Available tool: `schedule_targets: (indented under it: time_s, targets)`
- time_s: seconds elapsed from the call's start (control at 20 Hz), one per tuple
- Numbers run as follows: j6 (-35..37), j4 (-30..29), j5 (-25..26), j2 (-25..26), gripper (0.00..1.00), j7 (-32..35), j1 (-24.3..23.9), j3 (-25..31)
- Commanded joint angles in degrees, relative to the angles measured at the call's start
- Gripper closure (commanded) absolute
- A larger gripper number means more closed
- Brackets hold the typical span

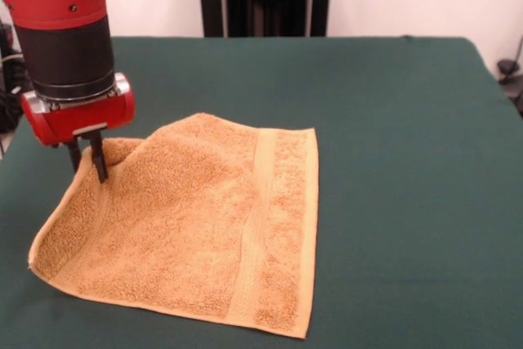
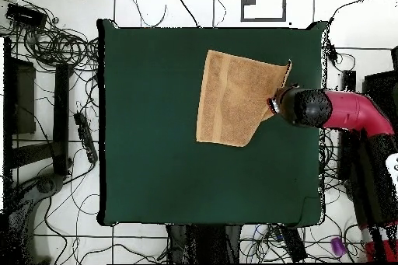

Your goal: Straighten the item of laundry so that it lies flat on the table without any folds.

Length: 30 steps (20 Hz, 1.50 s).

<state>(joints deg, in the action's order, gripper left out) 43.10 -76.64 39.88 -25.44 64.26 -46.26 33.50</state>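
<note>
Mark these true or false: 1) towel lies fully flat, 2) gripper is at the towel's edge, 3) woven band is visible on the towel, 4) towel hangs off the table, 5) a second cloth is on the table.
1) False. The towel is raised and creased where the gripper meets it; the rest lies flat.
2) True. The gripper is down at the towel's edge on the picture's left in the front view, with its fingers close together on the cloth.
3) True. A flat band runs near one edge.
4) False. It lies wholly on the table.
5) False. Only the one towel is there.
</note>
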Motion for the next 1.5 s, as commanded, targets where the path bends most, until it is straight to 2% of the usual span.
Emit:
schedule_targets:
  time_s: [0.05,0.5,0.95,1.5]
  targets:
    - [7.76,-1.40,1.97,3.43,1.00,-23.61,3.05,6.56]
    - [8.92,-1.58,2.64,5.43,1.00,-35.03,2.10,8.80]
    - [8.99,-2.51,2.92,5.81,1.00,-42.38,2.51,8.58]
    - [9.13,-2.28,1.93,6.39,1.00,-46.44,2.64,7.81]
